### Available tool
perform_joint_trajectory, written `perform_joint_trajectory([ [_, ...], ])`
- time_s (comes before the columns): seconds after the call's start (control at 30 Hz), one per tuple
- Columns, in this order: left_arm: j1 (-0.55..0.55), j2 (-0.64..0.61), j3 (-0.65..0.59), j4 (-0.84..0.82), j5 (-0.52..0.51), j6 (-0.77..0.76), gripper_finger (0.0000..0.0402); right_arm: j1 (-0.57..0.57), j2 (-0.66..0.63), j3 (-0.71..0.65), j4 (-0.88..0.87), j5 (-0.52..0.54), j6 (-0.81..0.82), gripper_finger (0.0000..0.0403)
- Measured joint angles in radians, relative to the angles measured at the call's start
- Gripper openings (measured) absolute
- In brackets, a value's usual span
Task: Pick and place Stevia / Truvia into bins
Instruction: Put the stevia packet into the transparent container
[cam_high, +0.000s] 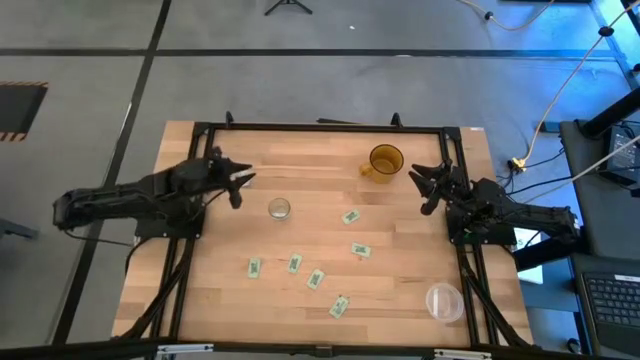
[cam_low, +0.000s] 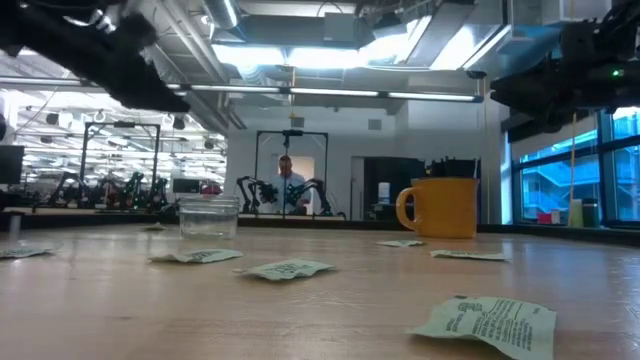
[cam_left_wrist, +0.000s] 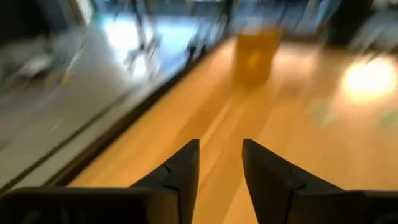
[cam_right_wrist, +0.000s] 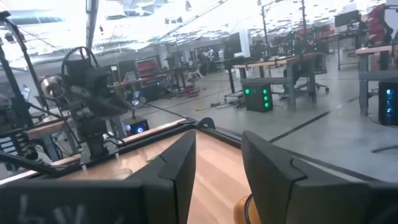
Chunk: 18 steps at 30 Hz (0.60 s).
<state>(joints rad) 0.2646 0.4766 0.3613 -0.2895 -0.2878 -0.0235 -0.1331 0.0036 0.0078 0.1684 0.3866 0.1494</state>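
Note:
Several white-and-green Stevia packets lie flat on the wooden table: (cam_high: 350, 216), (cam_high: 361, 250), (cam_high: 254, 267), (cam_high: 294, 263), (cam_high: 315, 279), (cam_high: 339, 307). The low view shows some of them up close (cam_low: 288, 268), (cam_low: 490, 322). The small clear glass cup (cam_high: 279, 208) (cam_low: 208, 215) stands upright left of the table's middle. My left gripper (cam_high: 240, 186) (cam_left_wrist: 221, 155) hovers open above the table, just left of and beyond the cup. My right gripper (cam_high: 423, 190) (cam_right_wrist: 217, 155) is open too, held above the table's right side near the amber mug. Neither holds anything.
The amber mug (cam_high: 385, 162) (cam_low: 440, 207) stands near the far edge, right of centre. A wider clear plastic round container (cam_high: 444, 301) sits at the near right corner. A black frame (cam_high: 320, 127) borders the table. A person (cam_low: 287, 180) stands far off in the room.

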Motion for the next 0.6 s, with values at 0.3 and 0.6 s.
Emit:
perform_joint_trajectory([
  [0.3,0.0,0.327,0.155,-0.205,-0.101,0.015,0.0145,-0.025,0.0,0.0,-0.002,-0.001,-0.001,0.0133],
  [0.6,0.0,0.463,0.154,-0.215,-0.18,-0.117,0.0137,-0.035,0.0,0.0,-0.045,-0.002,-0.001,0.0133],
])
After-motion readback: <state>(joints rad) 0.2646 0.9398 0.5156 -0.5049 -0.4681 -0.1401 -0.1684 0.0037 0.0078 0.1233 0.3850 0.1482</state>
